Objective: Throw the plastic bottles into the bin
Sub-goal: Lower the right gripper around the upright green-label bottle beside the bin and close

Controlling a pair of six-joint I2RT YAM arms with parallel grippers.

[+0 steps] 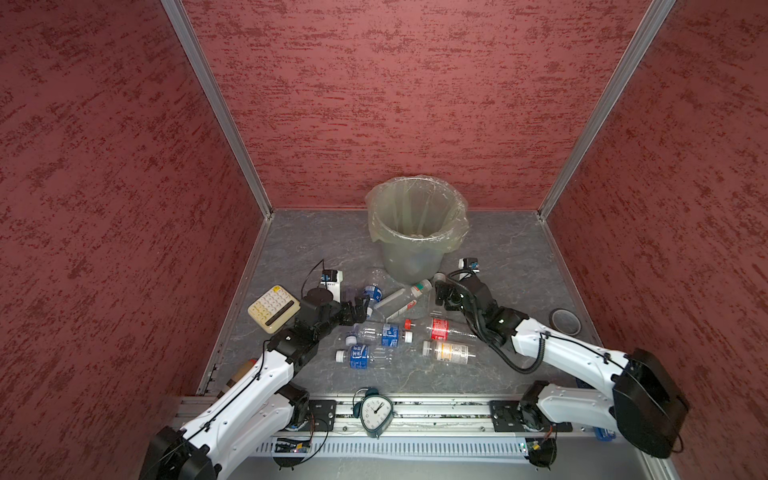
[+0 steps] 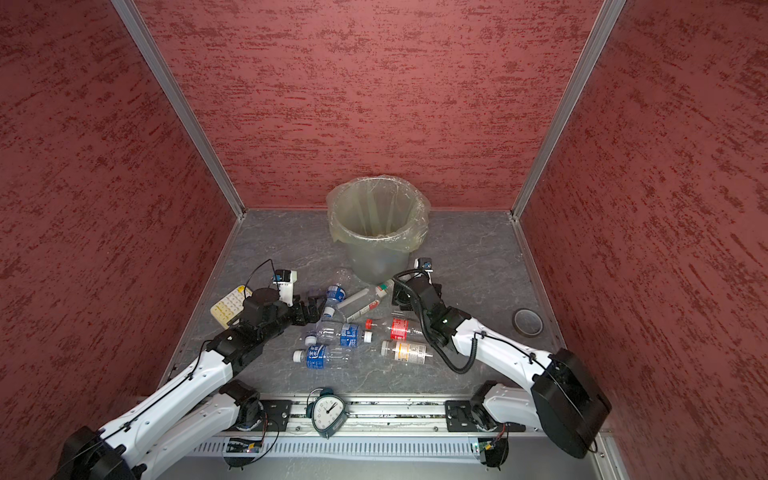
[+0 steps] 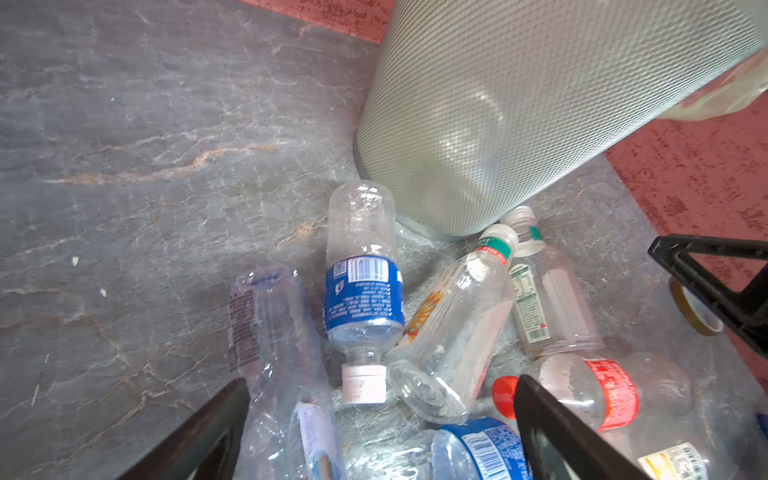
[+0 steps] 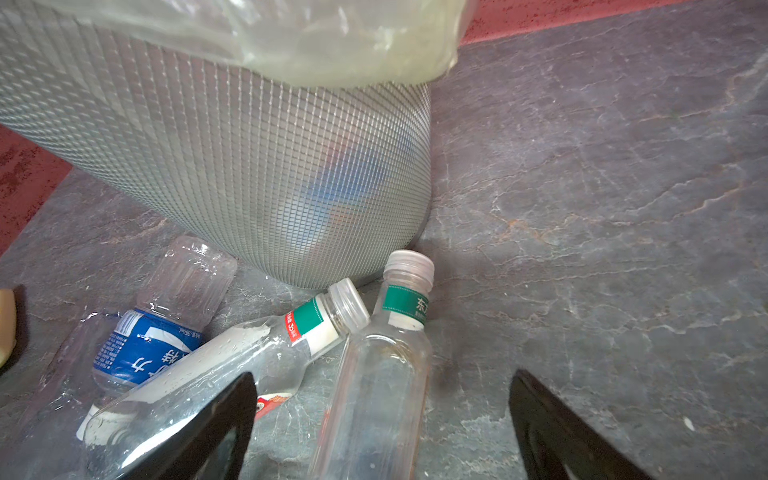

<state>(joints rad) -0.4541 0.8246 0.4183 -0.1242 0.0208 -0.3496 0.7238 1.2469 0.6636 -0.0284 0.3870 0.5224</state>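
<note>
Plastic bottles: lying loose, none held; clustered between both grippers, just short of the bin
Right gripper: jaws wide, empty; green-banded bottle lies between them, long axis straight ahead, cap just beside the bin's foot
Left gripper: jaws wide, empty; blue-labelled bottle just ahead, cap toward it
Nearer arm: right, by my judgement; closing across the body should catch it

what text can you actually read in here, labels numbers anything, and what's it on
"东" plus a cut-off character: on the green neck band of the clear bottle.
Large upside-down white characters, fine print and barcode on the blue-label bottle: not legible.
Dial of the alarm clock and keys of the calculator: too small to read.
</note>
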